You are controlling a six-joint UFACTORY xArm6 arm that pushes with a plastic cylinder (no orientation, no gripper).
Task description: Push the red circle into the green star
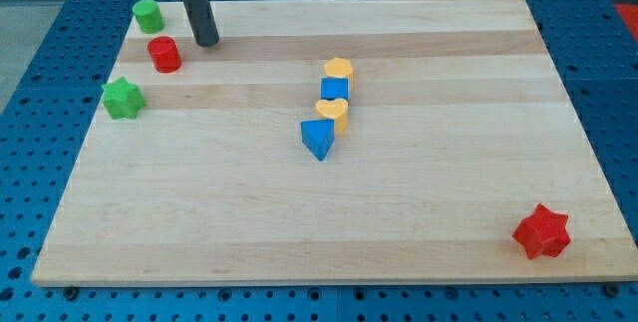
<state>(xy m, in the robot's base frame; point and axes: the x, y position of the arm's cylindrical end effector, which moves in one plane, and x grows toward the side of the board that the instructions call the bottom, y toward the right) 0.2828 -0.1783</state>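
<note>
Camera view: my tip point(207, 42), a bare rod holding nothing, sits just right of the red circle point(164, 54). The green star point(123, 98) lies below-left; pushing sideways risks missing toward the green circle point(149, 14).

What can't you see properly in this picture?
- Camera view: the dark rod runs off the view's top edge, so the arm above my tip is cut off.
- The yellow heart-shaped block is partly covered by the blue triangle block in front of it.
- The small blue cube block is partly hidden behind the heart.
</note>
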